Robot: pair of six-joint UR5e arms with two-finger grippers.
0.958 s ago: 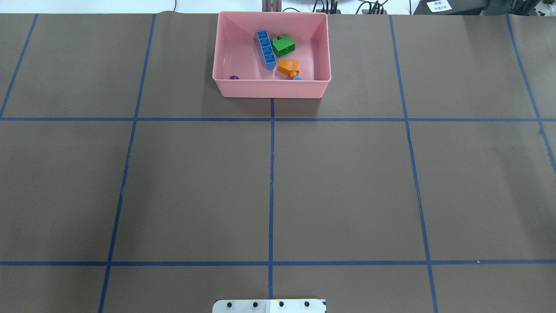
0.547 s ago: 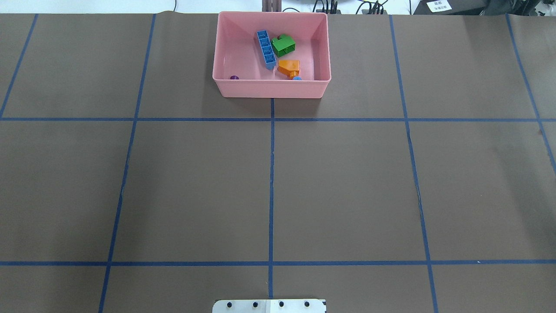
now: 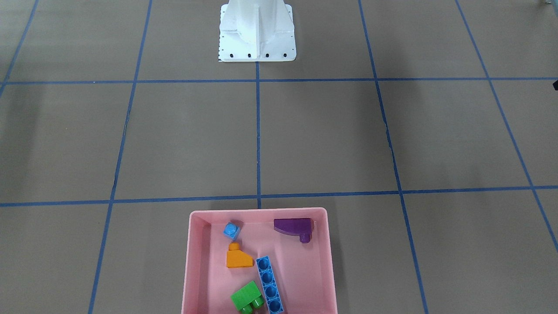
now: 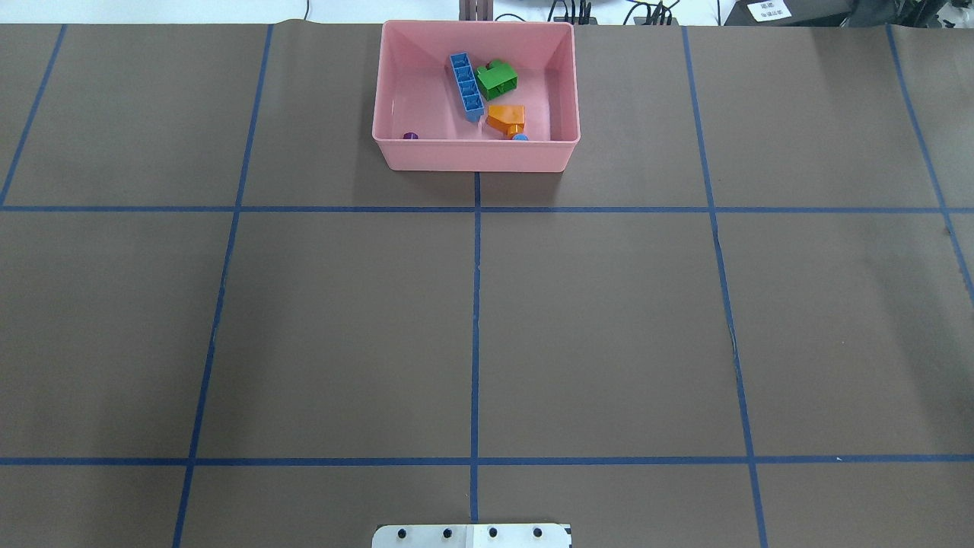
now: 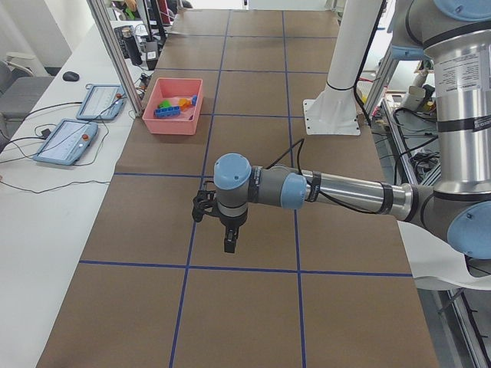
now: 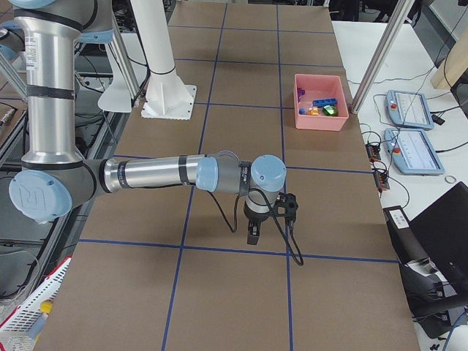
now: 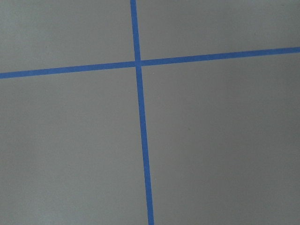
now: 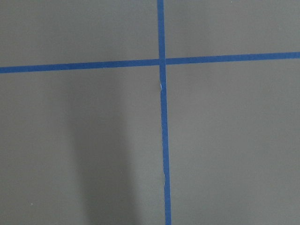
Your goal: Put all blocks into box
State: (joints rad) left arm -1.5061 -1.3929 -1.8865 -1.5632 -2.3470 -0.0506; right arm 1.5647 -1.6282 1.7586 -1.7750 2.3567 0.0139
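We see a robotics lab. The table (image 4: 609, 320) is covered with brown paper and divided into a grid with blue tape (image 4: 475, 304). Two teach pendants (image 5: 67, 142) with cables lie on a white bench (image 5: 38, 222) beside it.

Even, bright overhead light, soft faint shadows, every view sharp.
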